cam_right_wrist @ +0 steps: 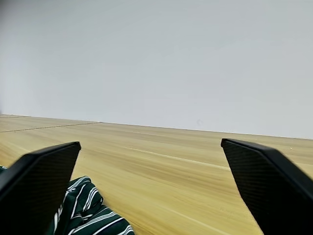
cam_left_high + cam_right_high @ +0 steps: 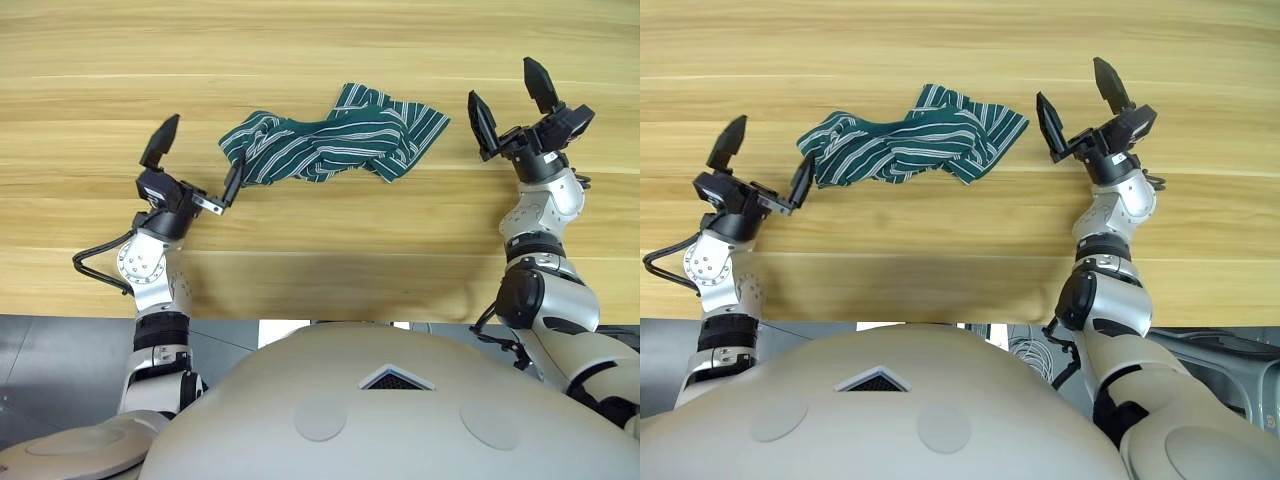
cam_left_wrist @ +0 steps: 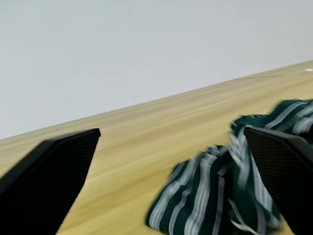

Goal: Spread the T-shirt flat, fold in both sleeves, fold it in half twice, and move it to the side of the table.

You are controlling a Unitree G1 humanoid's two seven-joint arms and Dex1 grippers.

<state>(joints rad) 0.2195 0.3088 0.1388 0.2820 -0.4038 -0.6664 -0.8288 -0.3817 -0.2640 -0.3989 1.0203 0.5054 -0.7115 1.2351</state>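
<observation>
Hanging wide open at either end of the crumpled green striped T-shirt (image 2: 335, 145) on the table (image 2: 300, 40): left gripper (image 2: 206, 137), right gripper (image 2: 501, 78). Looking soft, light, limp; likely needing pinching at edges.

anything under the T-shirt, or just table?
The bunched T-shirt lies on the wooden table, with bare wood all round it. No other thing pokes out, but its folds cover the patch beneath, so that stays unseen.
</observation>
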